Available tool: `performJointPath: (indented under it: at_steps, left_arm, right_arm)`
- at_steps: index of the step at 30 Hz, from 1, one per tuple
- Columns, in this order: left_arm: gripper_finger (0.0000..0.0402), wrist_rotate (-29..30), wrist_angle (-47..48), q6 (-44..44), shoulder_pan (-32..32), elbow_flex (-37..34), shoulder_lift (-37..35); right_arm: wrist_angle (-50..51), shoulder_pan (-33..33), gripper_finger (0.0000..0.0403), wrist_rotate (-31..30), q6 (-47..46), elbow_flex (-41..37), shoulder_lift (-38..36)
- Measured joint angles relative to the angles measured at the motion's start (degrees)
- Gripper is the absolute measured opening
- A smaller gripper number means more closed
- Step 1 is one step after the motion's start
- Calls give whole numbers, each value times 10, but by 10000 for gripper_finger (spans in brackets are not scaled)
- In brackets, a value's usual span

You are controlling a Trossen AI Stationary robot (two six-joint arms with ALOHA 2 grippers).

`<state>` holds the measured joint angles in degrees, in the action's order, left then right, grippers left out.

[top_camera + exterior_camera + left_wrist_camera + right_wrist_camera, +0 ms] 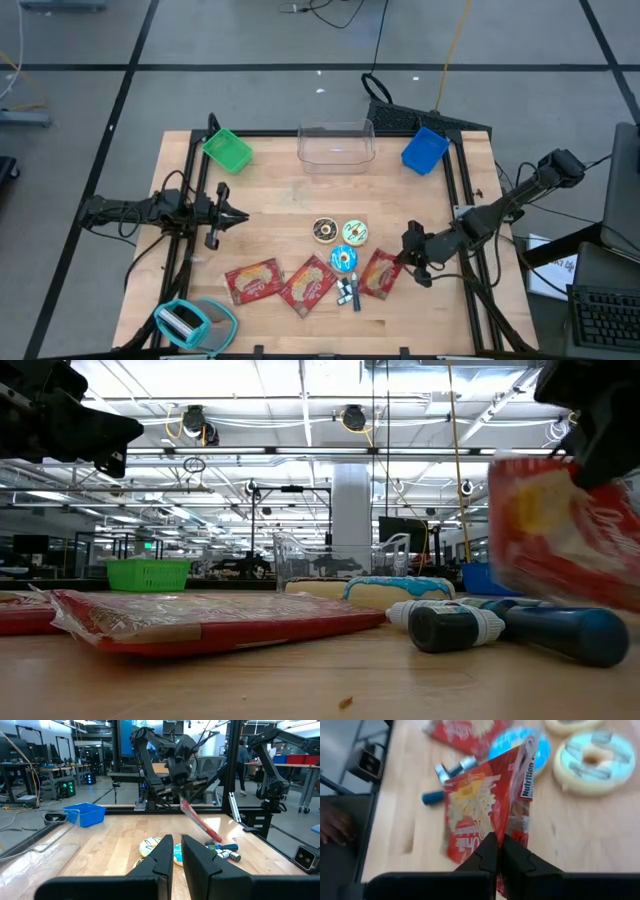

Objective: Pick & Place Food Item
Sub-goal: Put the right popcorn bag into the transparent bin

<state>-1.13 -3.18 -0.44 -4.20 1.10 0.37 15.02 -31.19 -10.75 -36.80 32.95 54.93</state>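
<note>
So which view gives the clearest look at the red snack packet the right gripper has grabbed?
The right wrist view: the red packet is large in the middle of the picture, pinched at its edge by the shut right gripper. The high view shows it small, the low view only a blurred part, and the left wrist view shows it edge-on.

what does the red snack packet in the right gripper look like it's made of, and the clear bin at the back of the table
Red snack packet, pinched by the shut right gripper: likely thin glossy plastic film; it creases and hangs limp.
Clear rectangular bin: probably rigid transparent plastic; the table shows through its walls.
</note>
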Motion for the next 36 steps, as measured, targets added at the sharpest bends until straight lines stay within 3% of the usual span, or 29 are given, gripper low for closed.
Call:
performJointPath:
  at_steps: [10,18,36]
  left_arm:
    - [37,0,0,0,0,0,0]
    - [37,0,0,0,0,0,0]
    - [37,0,0,0,0,0,0]
  right_arm:
    - [-43,48,0,0,94,1,-85]
    - [-41,115,0,0,106,1,-145]
    - [-92,197,0,4,153,1,-96]
